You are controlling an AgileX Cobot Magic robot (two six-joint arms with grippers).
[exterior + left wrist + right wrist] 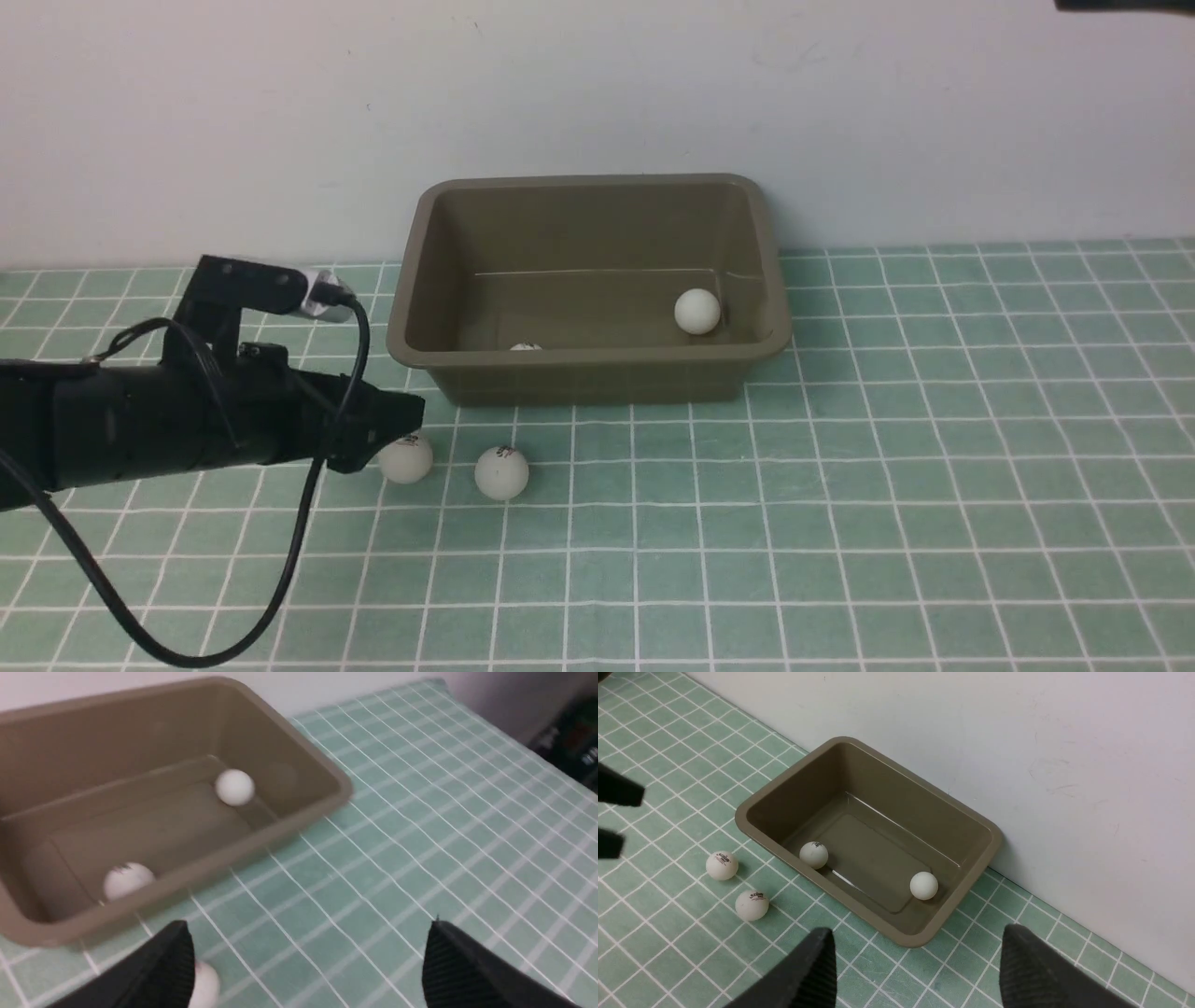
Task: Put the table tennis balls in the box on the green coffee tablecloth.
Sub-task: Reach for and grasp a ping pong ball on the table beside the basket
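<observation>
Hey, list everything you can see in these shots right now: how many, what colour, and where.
table tennis balls: four, white; two on the cloth in front of the box's left end, two inside the box
box: one, olive-brown, on the cloth against the wall
green coffee tablecloth: one, teal with white grid, under everything
wall: one, white, behind
cable: one, black, trailing from the left arm
left end effector: one, black, open, raised above the leftmost loose ball
right end effector: one, black, open, raised, empty

Two table tennis balls [923,885] lie in the olive box [798,795], two more balls [751,905] beside it on the green tablecloth [668,765].
</observation>
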